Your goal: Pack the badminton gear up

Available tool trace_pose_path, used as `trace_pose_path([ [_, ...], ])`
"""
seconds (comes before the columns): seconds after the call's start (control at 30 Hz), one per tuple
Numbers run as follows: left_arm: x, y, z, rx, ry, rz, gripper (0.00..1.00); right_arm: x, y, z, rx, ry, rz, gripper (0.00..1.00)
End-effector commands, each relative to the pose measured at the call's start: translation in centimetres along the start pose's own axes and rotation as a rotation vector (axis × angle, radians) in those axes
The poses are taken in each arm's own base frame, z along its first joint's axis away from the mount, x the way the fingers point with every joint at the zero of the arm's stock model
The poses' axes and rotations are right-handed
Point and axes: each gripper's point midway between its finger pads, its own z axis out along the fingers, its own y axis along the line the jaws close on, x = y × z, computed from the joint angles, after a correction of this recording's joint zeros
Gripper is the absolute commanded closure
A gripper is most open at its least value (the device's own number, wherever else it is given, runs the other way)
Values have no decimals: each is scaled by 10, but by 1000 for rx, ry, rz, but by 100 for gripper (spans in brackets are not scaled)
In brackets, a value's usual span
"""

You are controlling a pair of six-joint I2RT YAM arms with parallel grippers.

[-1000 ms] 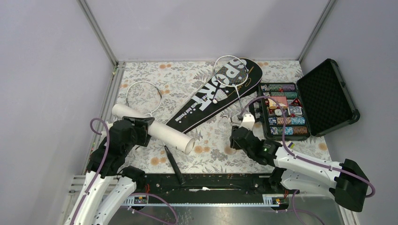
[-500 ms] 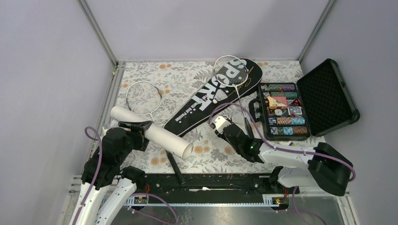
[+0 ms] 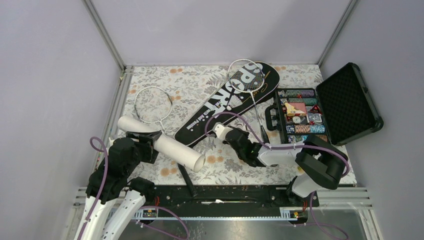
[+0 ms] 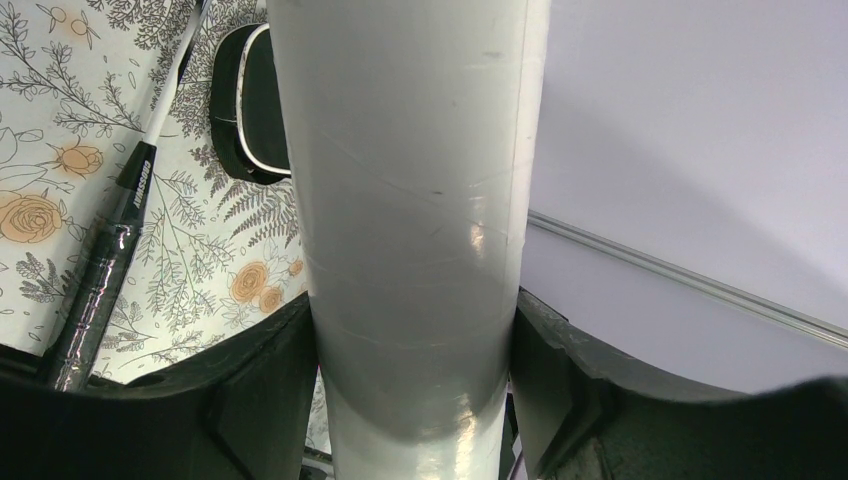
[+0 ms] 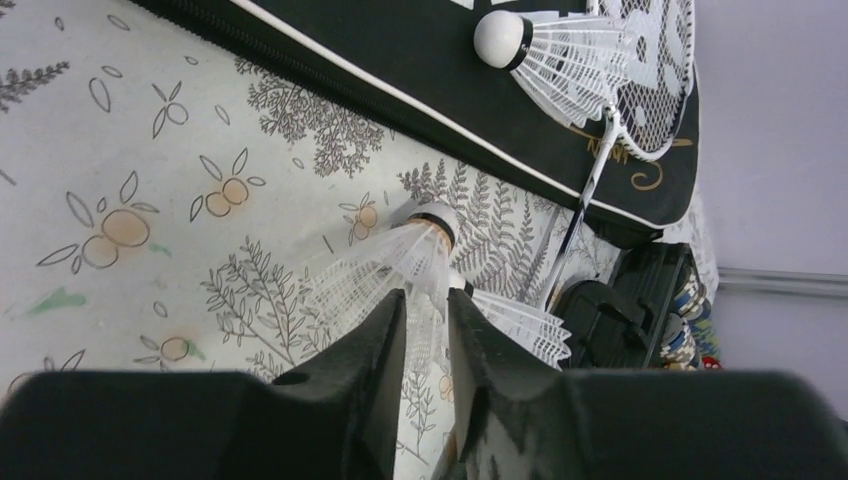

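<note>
On the flowered table (image 3: 150, 75), packing is under way. The right gripper (image 5: 425, 305) has its fingers (image 5: 370, 340) pinched together on the feather skirt of a white shuttlecock (image 5: 405, 262), just off the near long edge of the black SPORT racket bag (image 3: 227, 102). Whether the shuttlecock rests on the table or hangs free cannot be told. By the bag's narrow near end, the left gripper (image 3: 145, 143) is clamped around the white cardboard tube (image 3: 170, 145), whose open end lies just past that end of the bag. A second shuttlecock (image 5: 560, 52) lies on top of the bag, near the head of one racket (image 3: 245, 76). The other racket (image 3: 152, 103) lies on the table to the bag's left, beyond the tube. The open chip case (image 3: 345, 107) to the bag's right is no part of the job. The step in hand looks to be loading a shuttlecock into the tube. The next move would call for bringing it in line with the tube's open end and sliding it in gently, since the thin feathers could crush.
</note>
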Motion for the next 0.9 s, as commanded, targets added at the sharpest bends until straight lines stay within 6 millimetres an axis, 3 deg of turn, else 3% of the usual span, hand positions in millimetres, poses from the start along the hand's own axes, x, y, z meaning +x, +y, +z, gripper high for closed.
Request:
trace_pose_path([
  [0.0,2,-30,-15,107,19,-28,65,-18,-22,7,99,-28,-22,75],
  [0.2,1,-26,-12,98,14,-39,65,-20,-12,11,31,-31,-56,100],
  [0.3,2,-27,-12,96,22,-38,65,-20,-8,11,-13,-35,-73,100],
  [0.5,3,-29,-14,102,25,-43,65,-28,-18,4,-35,-19,-50,100],
  [0.87,1,-25,-9,85,13,-43,66,-65,-40,-46,-157,-109,334,100],
])
